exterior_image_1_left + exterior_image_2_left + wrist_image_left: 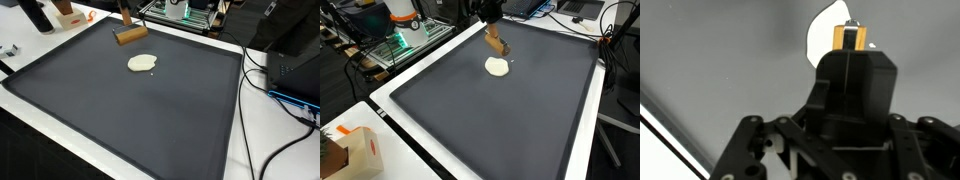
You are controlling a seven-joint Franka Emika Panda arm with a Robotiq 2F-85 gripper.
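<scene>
Wrist view: claw (848, 50) clamped on a wooden roller (848, 36), whose end protrudes ahead of the fingers. Pale round disc (823, 40) lies flat on the dark mat (710, 60), just beyond and beneath the claw tip. Both exterior views show the disc well below the raised roller; they do not touch.

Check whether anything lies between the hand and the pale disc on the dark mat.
Nothing visible does. The hand grips a wooden tool, and between its lower end and the pale disc only bare dark mat shows.
</scene>
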